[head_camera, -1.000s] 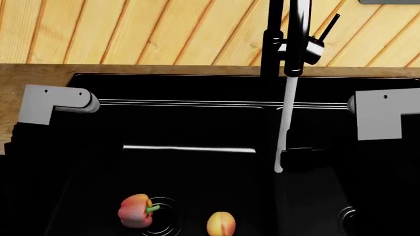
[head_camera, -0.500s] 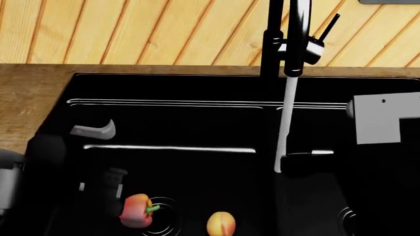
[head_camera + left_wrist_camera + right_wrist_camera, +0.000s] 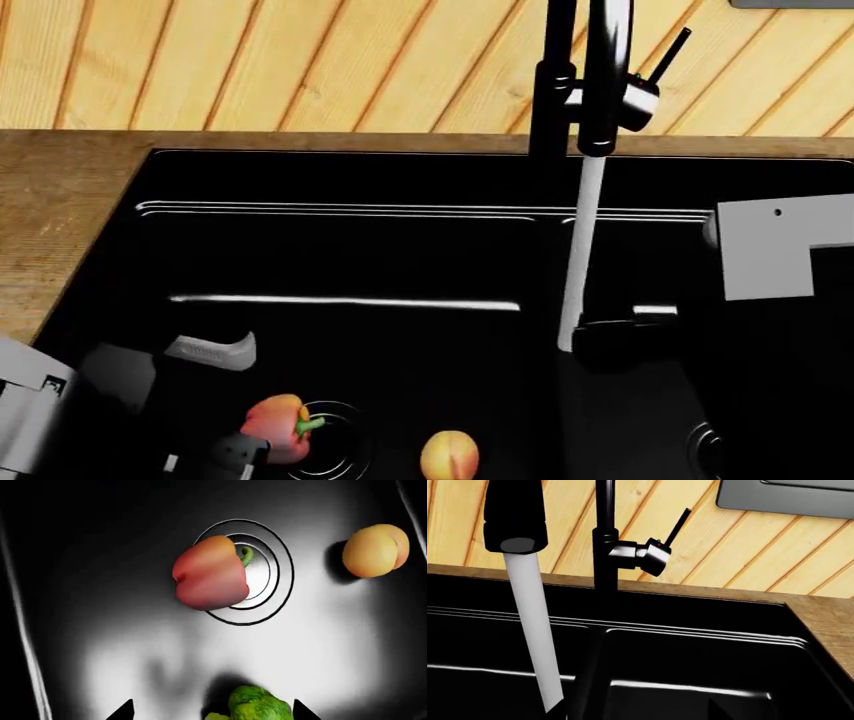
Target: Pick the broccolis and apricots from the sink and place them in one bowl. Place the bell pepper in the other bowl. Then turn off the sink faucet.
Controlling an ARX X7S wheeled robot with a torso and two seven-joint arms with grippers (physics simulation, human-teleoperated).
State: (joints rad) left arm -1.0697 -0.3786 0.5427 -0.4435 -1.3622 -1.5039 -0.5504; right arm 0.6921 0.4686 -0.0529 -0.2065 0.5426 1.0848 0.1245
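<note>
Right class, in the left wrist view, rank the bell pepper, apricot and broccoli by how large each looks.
1. Bell pepper: clearly the largest.
2. Apricot: smaller than the pepper.
Unranked: broccoli. The picture's edge cuts it off and it lies nearest the camera, so its full size cannot be judged.

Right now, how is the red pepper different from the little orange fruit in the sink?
The bell pepper is red with a green stem; the apricot is orange-yellow with no stem showing. The bell pepper looks bigger and lumpier; the apricot is small and round. The bell pepper lies partly over the drain; the apricot sits beside it. Both rest on the sink floor.
</note>
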